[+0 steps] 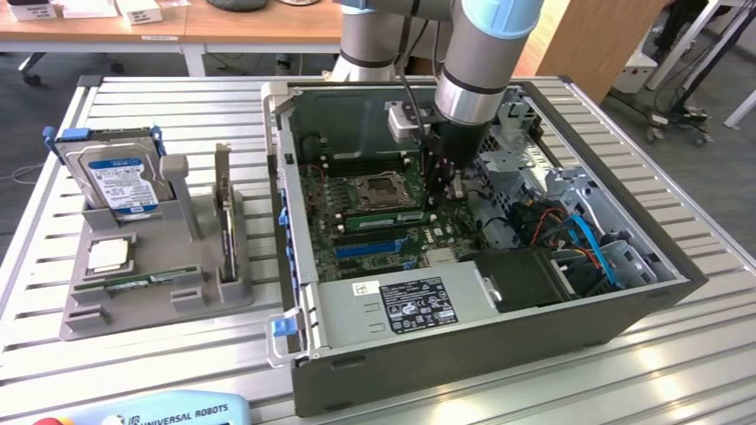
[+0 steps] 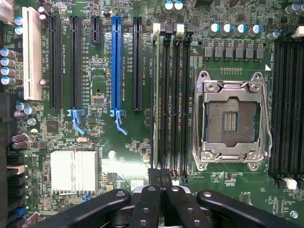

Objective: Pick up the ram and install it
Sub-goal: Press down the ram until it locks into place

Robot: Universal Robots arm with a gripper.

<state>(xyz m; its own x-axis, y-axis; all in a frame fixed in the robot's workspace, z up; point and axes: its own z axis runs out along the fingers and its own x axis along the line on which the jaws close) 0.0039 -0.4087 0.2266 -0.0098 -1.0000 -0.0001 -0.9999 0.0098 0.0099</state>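
The ram (image 1: 388, 216) is a thin green stick standing on edge in a memory slot beside the empty processor socket (image 1: 381, 188) of the open computer case. In the wrist view the ram (image 2: 155, 95) shows edge-on as a pale line in the outermost of four slots. My gripper (image 1: 447, 197) hangs straight down inside the case at one end of that stick. Its black fingertips (image 2: 166, 183) are pressed together with no gap, so my gripper (image 2: 160, 181) is shut right over the ram's near end. Whether the tips touch the stick I cannot tell.
The case wall (image 1: 473, 345) surrounds the motherboard, with a power supply (image 1: 402, 301) and cables beside it. On the exterior view's left a grey holder (image 1: 154, 305) carries a hard drive (image 1: 119, 181), a silver processor chip (image 1: 109, 255), an upright card (image 1: 222, 204) and another memory stick (image 1: 148, 282).
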